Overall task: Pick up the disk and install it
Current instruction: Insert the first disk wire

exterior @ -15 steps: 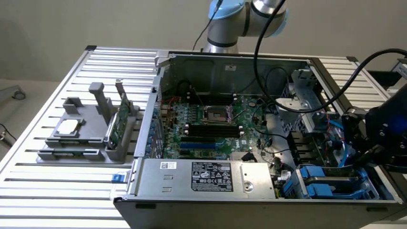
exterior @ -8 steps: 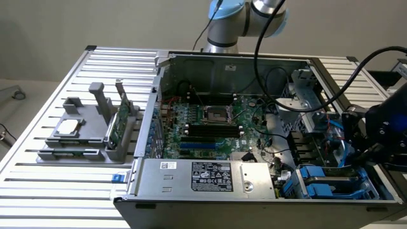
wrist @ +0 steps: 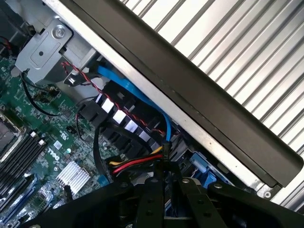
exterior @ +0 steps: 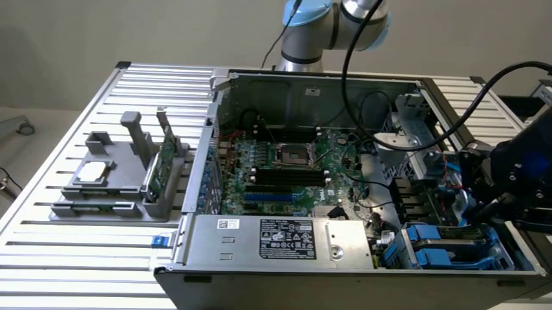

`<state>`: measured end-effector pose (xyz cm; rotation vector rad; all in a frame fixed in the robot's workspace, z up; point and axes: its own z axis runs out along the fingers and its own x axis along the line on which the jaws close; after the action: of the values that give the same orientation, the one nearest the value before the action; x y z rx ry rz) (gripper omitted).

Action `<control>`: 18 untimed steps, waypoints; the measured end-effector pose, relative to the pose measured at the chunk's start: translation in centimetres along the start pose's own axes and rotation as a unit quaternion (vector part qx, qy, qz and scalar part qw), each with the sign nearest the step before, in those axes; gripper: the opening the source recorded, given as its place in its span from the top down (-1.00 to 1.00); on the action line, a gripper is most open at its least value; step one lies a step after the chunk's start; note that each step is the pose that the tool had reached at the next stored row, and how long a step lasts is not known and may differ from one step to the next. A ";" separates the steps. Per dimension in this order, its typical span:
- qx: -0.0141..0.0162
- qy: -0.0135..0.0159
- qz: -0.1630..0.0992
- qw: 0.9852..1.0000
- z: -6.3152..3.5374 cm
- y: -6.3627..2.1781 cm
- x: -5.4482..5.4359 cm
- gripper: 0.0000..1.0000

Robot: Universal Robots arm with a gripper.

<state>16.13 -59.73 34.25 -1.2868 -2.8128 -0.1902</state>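
My gripper (exterior: 505, 197) hangs low over the open computer case's (exterior: 302, 252) side at the exterior view's right, above the drive bay. In the wrist view its black fingers (wrist: 151, 199) stand close together, and I see nothing large between them at the gripper (wrist: 164, 166). Just below it in the bay lies a grey slab between blue rails (exterior: 457, 248), which looks like the disk. A blue bay part (wrist: 202, 166) shows right past the fingertips in the wrist view.
A blue cable (wrist: 137, 97) and red, yellow and black wires (wrist: 135, 164) run close to the gripper. The motherboard (exterior: 285, 168) and power supply (exterior: 276, 239) are inside the case. A grey fixture (exterior: 121, 187) at the exterior view's left holds a silver chip (exterior: 95, 171) and a green card (exterior: 161, 161).
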 end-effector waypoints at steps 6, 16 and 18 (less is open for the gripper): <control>-0.001 0.000 0.006 1.000 -0.13 -0.41 0.4 0.67; -0.002 -0.001 0.018 1.000 -0.49 -0.58 0.5 0.67; -0.002 -0.001 0.020 1.000 -0.53 -0.59 0.5 0.67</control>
<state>15.34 -59.80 34.76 -1.3443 -2.7861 -0.1940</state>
